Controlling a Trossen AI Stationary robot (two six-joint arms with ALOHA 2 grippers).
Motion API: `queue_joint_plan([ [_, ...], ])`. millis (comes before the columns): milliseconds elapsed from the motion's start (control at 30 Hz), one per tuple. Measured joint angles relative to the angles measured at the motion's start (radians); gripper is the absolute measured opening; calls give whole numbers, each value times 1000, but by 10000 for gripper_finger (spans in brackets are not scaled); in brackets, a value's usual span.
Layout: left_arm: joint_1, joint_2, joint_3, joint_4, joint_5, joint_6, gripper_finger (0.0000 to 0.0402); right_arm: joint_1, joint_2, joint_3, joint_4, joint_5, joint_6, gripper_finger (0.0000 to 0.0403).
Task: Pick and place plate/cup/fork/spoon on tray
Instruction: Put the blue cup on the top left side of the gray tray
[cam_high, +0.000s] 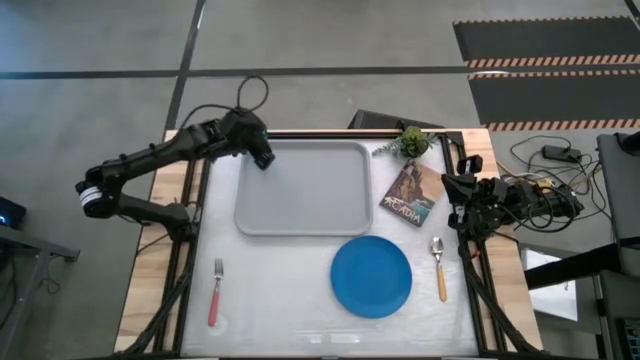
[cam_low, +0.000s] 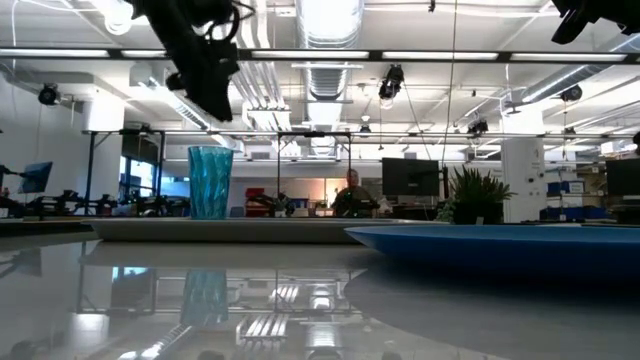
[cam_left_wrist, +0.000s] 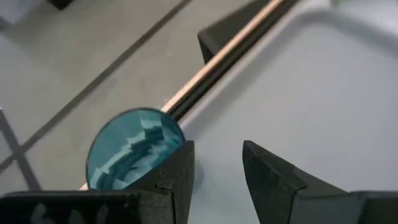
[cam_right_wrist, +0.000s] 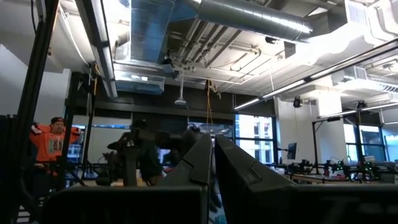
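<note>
Left end effector (cam_high: 264, 159) open above cup (cam_left_wrist: 134, 149) on tray (cam_high: 330, 200); potted plant (cam_high: 412, 141) and picture card (cam_high: 412, 195) beyond.

Colour rundown: the tray (cam_high: 300, 190) is plain light grey, sitting on a glossy white worktop (cam_high: 290, 310) with pale wood edges. The plate (cam_high: 372, 276) is solid bright blue, no pattern. The cup (cam_low: 210, 182) is translucent teal with a wavy faceted texture. The fork (cam_high: 215, 292) has a pink-red handle and metal tines; the spoon (cam_high: 439, 268) has an orange-yellow handle and silver bowl. There's a brownish picture card (cam_high: 411, 194) and a small green potted plant (cam_high: 412, 142). Both arms are black. Far right floor has orange-and-white striped dark mats (cam_high: 545, 62).
</note>
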Motion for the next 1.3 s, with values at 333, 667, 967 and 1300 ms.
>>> queue_joint_plan([
  [333, 26, 52, -21, 21, 12, 61, 118, 0, 0, 0, 0, 0, -11, 9],
  [667, 57, 101, -27, 21, 16, 77, 118, 0, 0, 0, 0, 0, 0, 9],
  [967, 65, 121, -27, 29, 11, 83, 118, 0, 0, 0, 0, 0, -2, 9],
  [1300, 63, 99, 2, 28, 36, 50, 118, 0, 0, 0, 0, 0, -3, 9],
])
